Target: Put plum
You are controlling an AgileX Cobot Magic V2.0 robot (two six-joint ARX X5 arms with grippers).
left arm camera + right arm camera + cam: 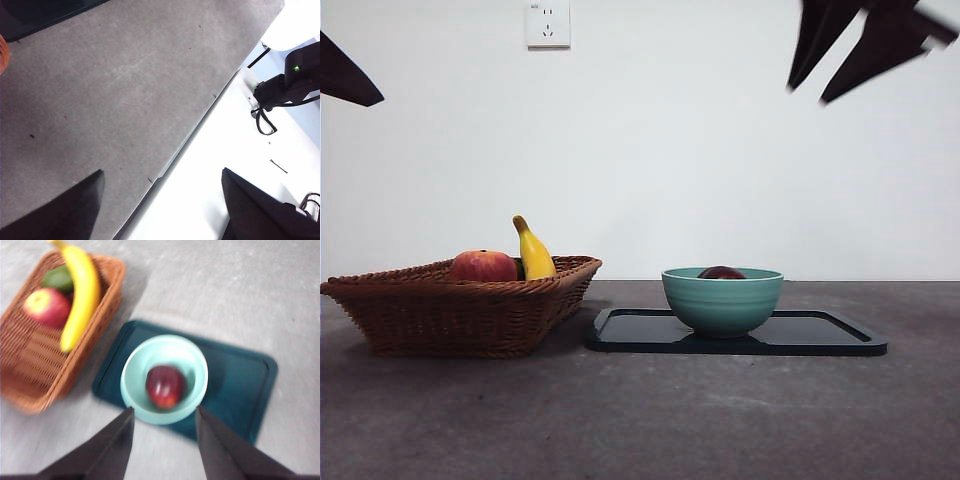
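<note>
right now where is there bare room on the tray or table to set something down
Free: the tray beside the bowl, on the side away from the basket, and the bare table in front. Crowded: the basket's far end, holding a banana, a red fruit and something green.

Nothing readable turned up in any of the views. No labels, brands or numbers showed on the basket [460, 315], the bowl [722, 300] or the tray [820, 335]. The wall socket [547, 23] was plain white with no legible marking, and the right wrist view was too blurred for print anyway.
</note>
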